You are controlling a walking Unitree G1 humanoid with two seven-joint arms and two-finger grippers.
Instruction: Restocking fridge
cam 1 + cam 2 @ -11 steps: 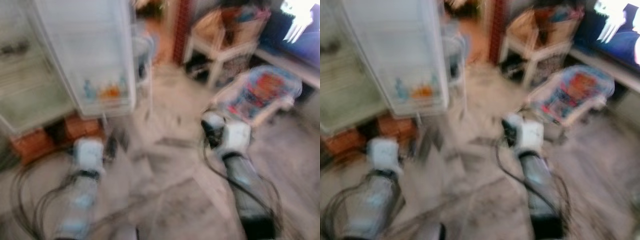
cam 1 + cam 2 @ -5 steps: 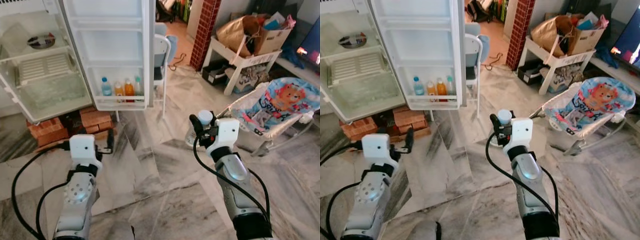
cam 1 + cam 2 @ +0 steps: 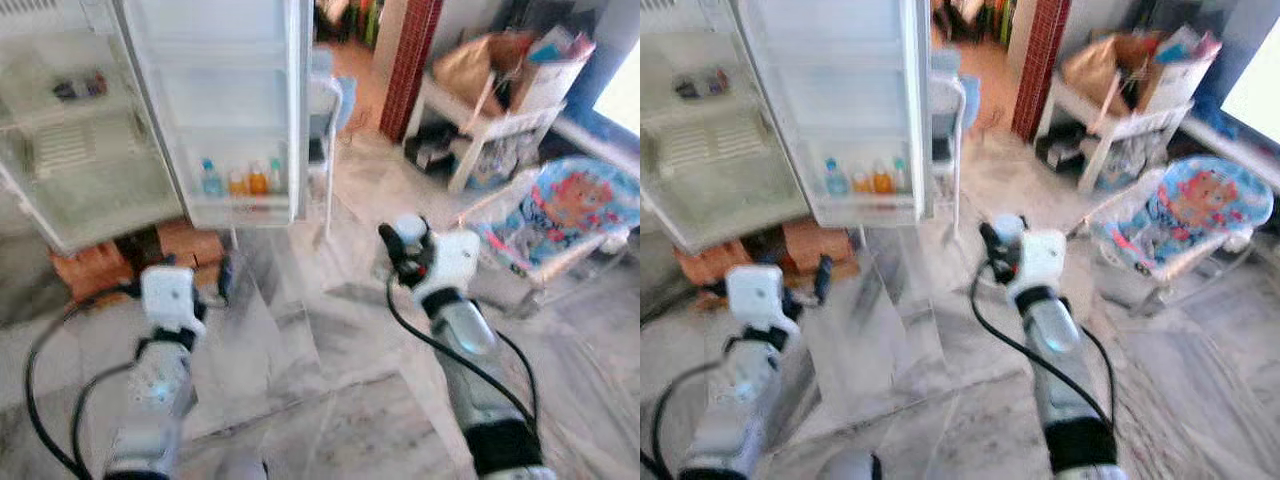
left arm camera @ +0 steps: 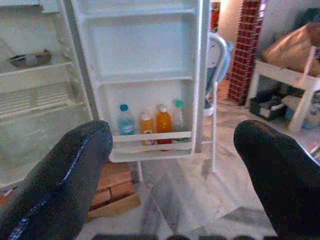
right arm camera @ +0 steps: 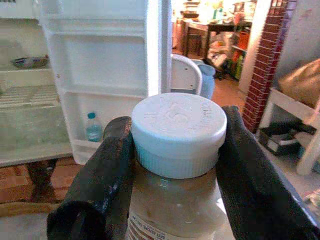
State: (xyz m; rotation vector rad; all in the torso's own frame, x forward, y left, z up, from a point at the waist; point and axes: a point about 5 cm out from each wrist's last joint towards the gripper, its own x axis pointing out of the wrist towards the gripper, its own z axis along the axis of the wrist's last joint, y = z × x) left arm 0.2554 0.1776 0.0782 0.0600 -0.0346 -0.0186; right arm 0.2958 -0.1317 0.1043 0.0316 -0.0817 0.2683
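My right gripper [image 3: 402, 243] is shut on a clear jar [image 5: 176, 195] with a pale blue lid [image 3: 408, 229], held upright over the marble floor. Both black fingers [image 5: 107, 175] press the jar just below the lid. My left gripper [image 4: 172, 165] is open and holds nothing; it points at the white fridge [image 3: 80, 150], which stands open at the far left. The fridge door [image 3: 215, 100] hangs wide, and its bottom shelf [image 4: 150, 137] carries several bottles [image 3: 240, 180], some clear with blue caps, some orange. A dish [image 4: 27, 59] rests on an upper shelf inside.
Red bricks [image 3: 120, 262] prop up the fridge. A white chair [image 3: 322, 130] stands just past the door. To the right lie a baby bouncer [image 3: 560, 215] and a white table [image 3: 490, 125] loaded with bags. A red brick pillar [image 3: 410, 50] stands behind.
The camera has shifted and the view is slightly blurred again. Both arms keep about the same pose, with the jar still held in the right gripper.
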